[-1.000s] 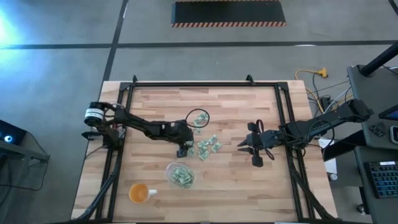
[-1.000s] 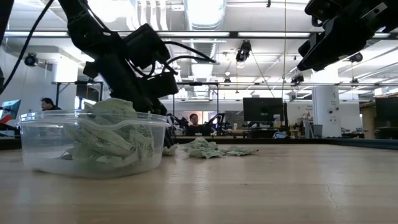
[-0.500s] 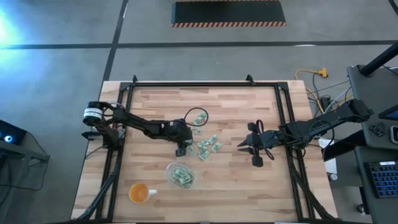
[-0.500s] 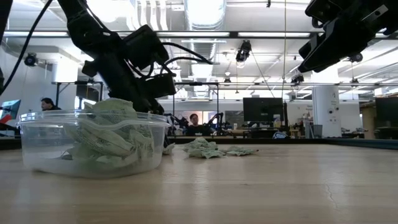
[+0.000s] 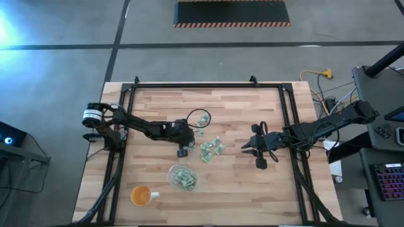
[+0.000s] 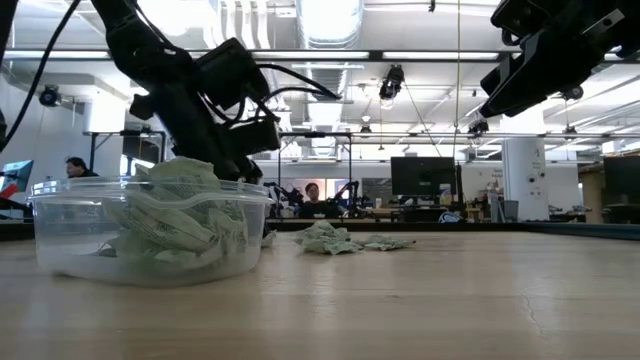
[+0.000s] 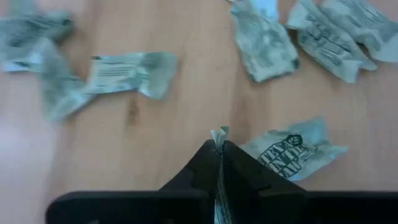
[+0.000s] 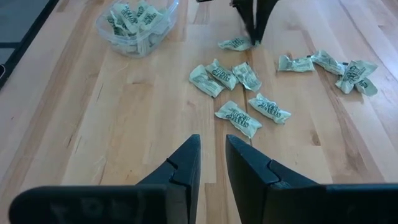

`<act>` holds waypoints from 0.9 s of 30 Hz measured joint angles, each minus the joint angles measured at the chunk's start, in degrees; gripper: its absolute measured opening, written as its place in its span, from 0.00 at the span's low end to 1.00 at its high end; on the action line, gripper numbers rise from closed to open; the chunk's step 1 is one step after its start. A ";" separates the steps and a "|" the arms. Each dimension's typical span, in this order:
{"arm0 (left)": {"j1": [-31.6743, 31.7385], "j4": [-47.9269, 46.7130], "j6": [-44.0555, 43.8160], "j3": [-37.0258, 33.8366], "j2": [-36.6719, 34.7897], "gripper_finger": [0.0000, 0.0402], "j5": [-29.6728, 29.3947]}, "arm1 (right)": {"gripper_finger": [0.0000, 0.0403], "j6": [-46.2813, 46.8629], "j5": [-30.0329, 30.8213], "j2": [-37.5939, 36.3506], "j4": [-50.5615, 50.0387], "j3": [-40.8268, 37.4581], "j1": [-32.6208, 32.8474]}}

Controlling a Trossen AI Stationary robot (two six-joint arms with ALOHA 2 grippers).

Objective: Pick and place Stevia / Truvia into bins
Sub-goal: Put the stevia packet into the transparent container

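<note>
Several loose Stevia packets (image 5: 211, 149) lie flat on the wooden table, pale green and white, also seen as Stevia packets (image 8: 242, 93) in the right wrist view. The clear bin (image 5: 183, 178) holds more of them and stands nearer the front edge. My left gripper (image 5: 182, 152) is at the left fringe of the loose packets, shut on one packet (image 7: 217, 133). My right gripper (image 5: 245, 146) hovers to the right of the pile with its fingers a little apart and nothing between them (image 8: 212, 163). My left gripper pinches one Stevia packet between its two fingers; a crumpled paper edge (image 7: 217, 132) sticks out past the fingertips. The fingers (image 8: 252, 25) point down from above. Whether the packet is clear of the table, I cannot tell.
An orange cup (image 5: 142, 195) stands at the front left, beside the bin. A black cable loop (image 5: 202, 118) hangs from my left arm above the table. A black frame (image 5: 284, 94) runs round the tabletop. Loose packets lie between the two grippers.
My left gripper has shut on a packet at the left fringe of the pile.
</note>
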 joint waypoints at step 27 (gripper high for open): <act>-9.79 -2.58 -2.15 -0.77 -13.49 0.00 19.36 | 0.17 0.12 0.00 0.02 0.36 -0.72 0.00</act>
